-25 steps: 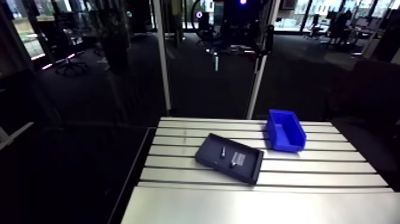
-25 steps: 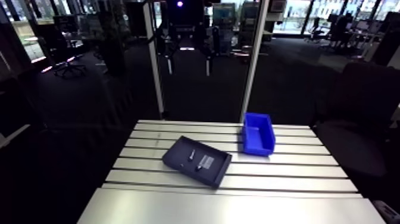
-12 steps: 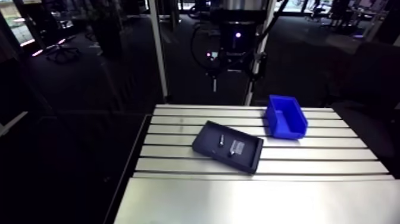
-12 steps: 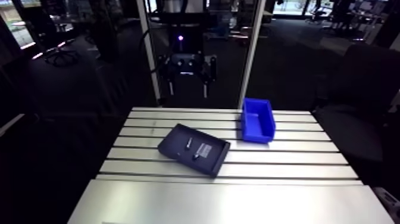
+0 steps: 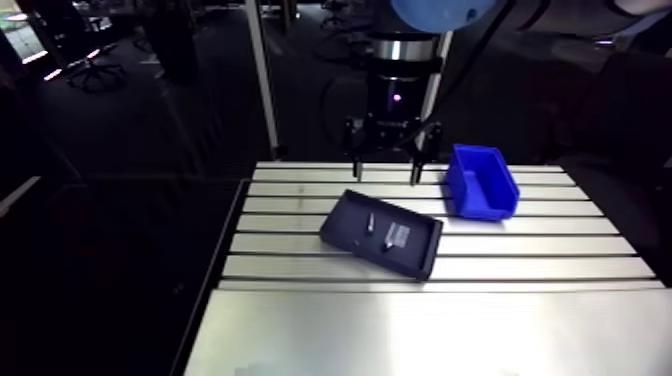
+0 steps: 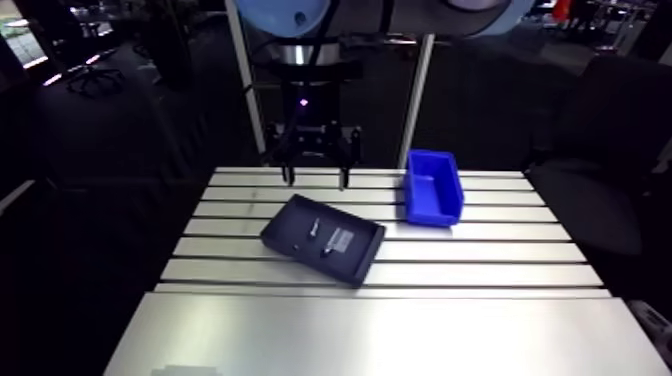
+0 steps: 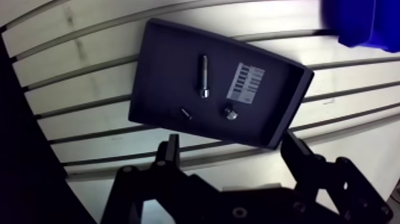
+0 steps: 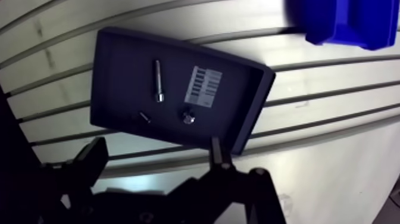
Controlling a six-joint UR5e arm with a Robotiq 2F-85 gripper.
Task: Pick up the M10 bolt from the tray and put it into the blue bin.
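A slotted aluminium desk (image 5: pixel 420 330) carried a blue bin (image 5: pixel 480 185), open side up to receive parts, near a shallow dark tray (image 7: pixel 166 77) lying askew. The end effector (image 5: pixel 385 176) hung above the tray's edge, its fingers spread wide and empty (seemingly poised to descend). The long fastener, likely the M10 bolt (image 7: pixel 203 75), lay flat in the tray, ahead of the fingers and untouched, beside two smaller fasteners (image 7: pixel 230 112).

Shiny grey table (image 5: pixel 430 330) with long grooves, dark floor (image 5: pixel 100 260) beside it, two white posts (image 5: pixel 261 80) behind, a chair (image 5: pixel 95 70) far back, dim light
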